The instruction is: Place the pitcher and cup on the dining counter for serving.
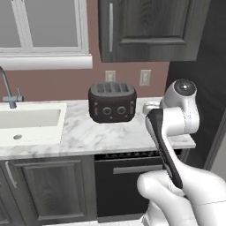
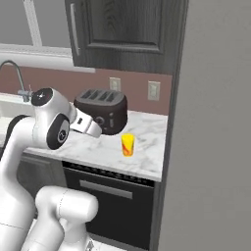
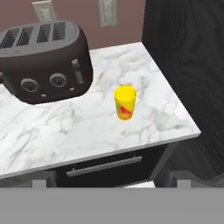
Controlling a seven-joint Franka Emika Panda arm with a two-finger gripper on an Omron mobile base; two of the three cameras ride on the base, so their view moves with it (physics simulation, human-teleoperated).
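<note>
Lining up on the small yellow-orange cup (image 3: pixel 124 103), upright near the marble worktop's (image 3: pixel 87 127) right front corner, just beside the dark four-slot toaster (image 3: pixel 43 61). I judge this the reach step; next I must descend and straddle it. My jaws' spacing I cannot tell. The right base view catches the cup; the left base view's arm hides it.

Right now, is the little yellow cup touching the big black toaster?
Apart. The hand view shows bare marble worktop between the cup and the toaster; the right base view shows the same gap.
</note>
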